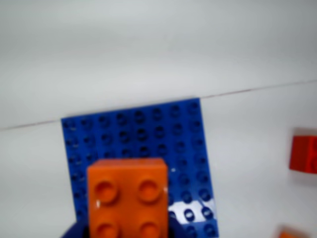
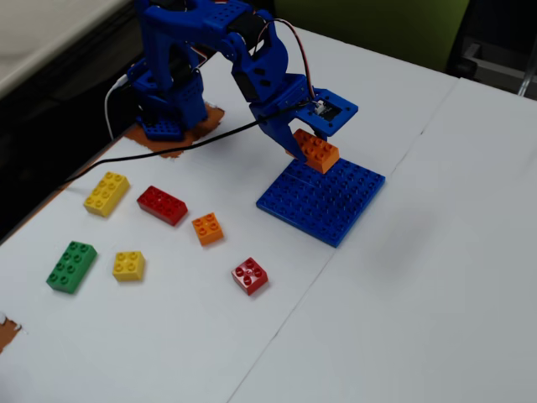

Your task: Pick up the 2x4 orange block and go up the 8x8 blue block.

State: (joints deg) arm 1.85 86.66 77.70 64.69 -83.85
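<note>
The 2x4 orange block point(image 2: 316, 151) was bright orange plastic w/ round studs on top; the wrist view showed only four studs of it point(image 1: 128, 198), the rest cut off by the bottom edge. In the fixed view it looked oblong, held tilted, its far end tucked up betw. the jaws and its near end dipping toward the plate. Long axis ran roughly from upper left to lower right in that view, pointing out from the arm over the plate.

The gripper point(image 2: 304, 143) was clamped on the block, jaws narrow around it; blue finger parts flanked the brick's lower corners in the wrist view.

Block sat above the back-left part of the 8x8 blue block point(image 2: 323, 200); whether its low end touched the studs couldn't be told. The baseplate was flat, thin, dark blue, square, lying on the white table point(image 2: 403, 302) beside a seam in the surface.

Elsewhere, left of the plate in the fixed view: small orange brick point(image 2: 207, 228), red 2x4 point(image 2: 163, 205), small red brick point(image 2: 250, 275), two yellow bricks point(image 2: 106, 193) point(image 2: 128, 265), green brick point(image 2: 71, 266).
</note>
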